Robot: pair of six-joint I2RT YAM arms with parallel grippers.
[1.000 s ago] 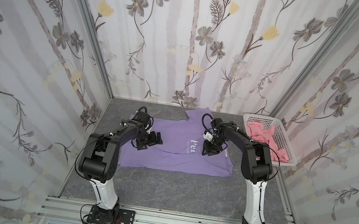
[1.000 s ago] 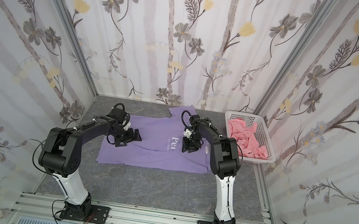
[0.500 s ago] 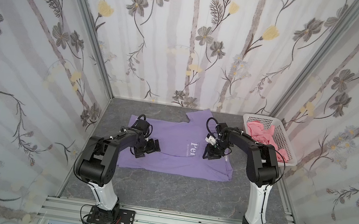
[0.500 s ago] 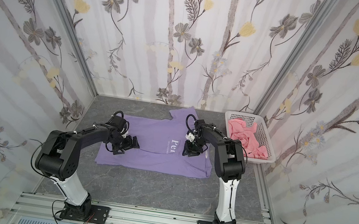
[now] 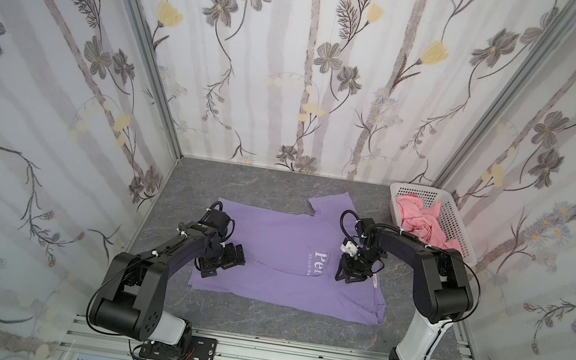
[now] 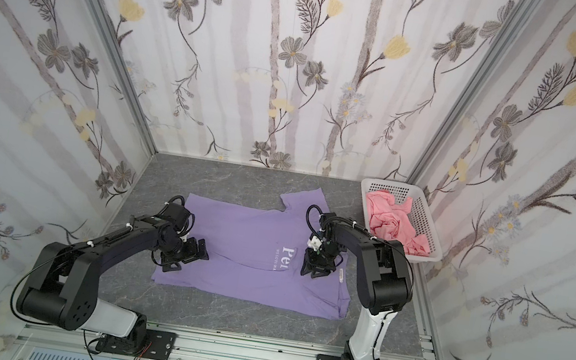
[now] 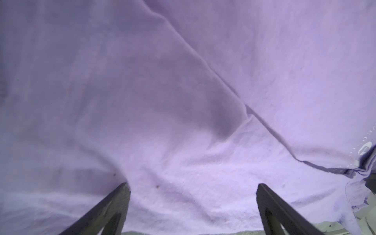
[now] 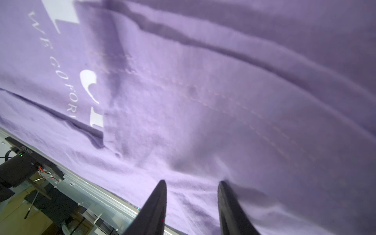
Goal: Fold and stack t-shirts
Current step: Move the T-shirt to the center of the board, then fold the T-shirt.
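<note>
Large lettering: the purple t-shirt (image 5: 266,263) (image 6: 249,245) is showing a white "Per" (image 5: 320,261) (image 6: 289,256) in both top views, with the word's end running under a folded-over flap of cloth.
Small lettering: a line of small white capitals is running alongside it. In the right wrist view it is reading "WE GO FOR" (image 8: 57,61) before the flap is covering the rest.
Tag: a small white tag (image 5: 374,280) is lying on the cloth just beside the right gripper (image 5: 351,275) (image 6: 317,270), its print too small to read.
Garments, counted: two, one purple and one pink.
Purple t-shirt, place: it is lying spread on the grey table (image 5: 276,194) between the two arms, print side up, one sleeve pointing toward the back wall.
Pink garment (image 5: 419,220) (image 6: 389,219), place: it is lying crumpled inside the white basket (image 5: 456,223) (image 6: 424,217) at the table's far right corner.
Baskets, counted: one.
Arms, counted: two, each reaching over the purple cloth.
Left gripper (image 5: 223,265) (image 6: 186,256) (image 7: 193,184): its jaws are standing wide and released, holding nothing, low over the plain end of the shirt. Whether the tips are touching the cloth I cannot tell.
Right gripper, jaws: they are standing partly apart (image 8: 192,181) and released, tips pointing down onto the cloth just beside the lettering.
</note>
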